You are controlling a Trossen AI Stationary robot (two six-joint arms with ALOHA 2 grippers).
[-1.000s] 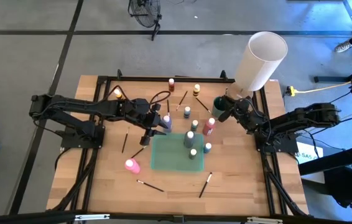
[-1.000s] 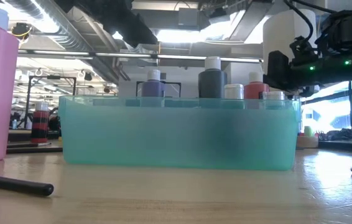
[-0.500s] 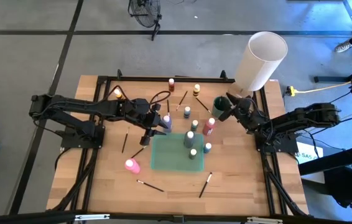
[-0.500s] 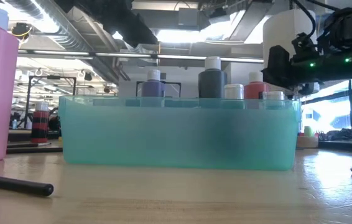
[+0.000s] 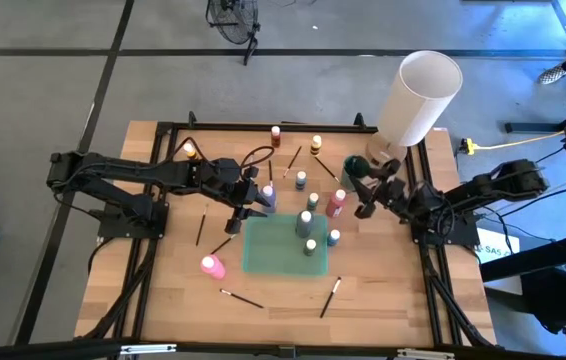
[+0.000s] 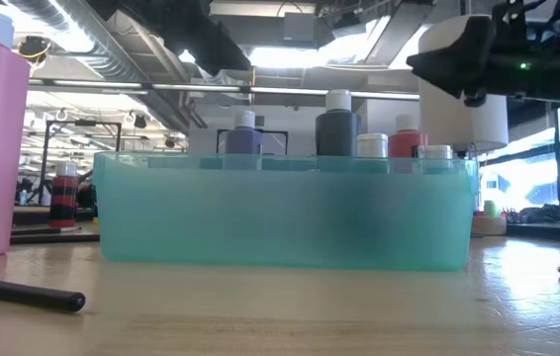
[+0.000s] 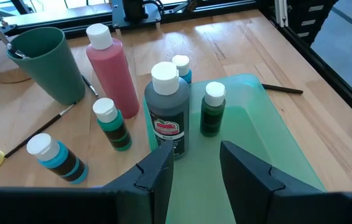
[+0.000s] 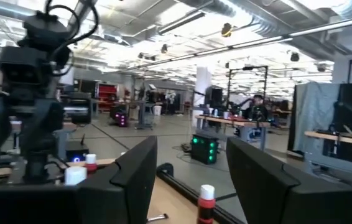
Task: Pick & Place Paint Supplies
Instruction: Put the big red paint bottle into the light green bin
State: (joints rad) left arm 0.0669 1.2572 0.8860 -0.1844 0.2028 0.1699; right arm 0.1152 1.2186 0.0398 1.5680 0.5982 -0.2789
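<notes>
Wooden worktop point(image 5: 163, 290), bottles crowded. Right gripper point(image 5: 366, 196) jaws parted, empty, beside tall red plastic bottle point(image 5: 336, 204): swing could topple it. Left gripper point(image 5: 253, 205) jaws parted, empty, at translucent green tray point(image 5: 268, 250).

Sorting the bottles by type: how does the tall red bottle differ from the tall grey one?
The red bottle holds pinkish-red paint; the grey bottle holds dark grey paint. The grey bottle shows a printed red-and-white label; the red bottle shows none from this side. The red one stands on bare wood beside the green cup; the grey one stands at the tray's edge. Both stand upright with white caps.
</notes>
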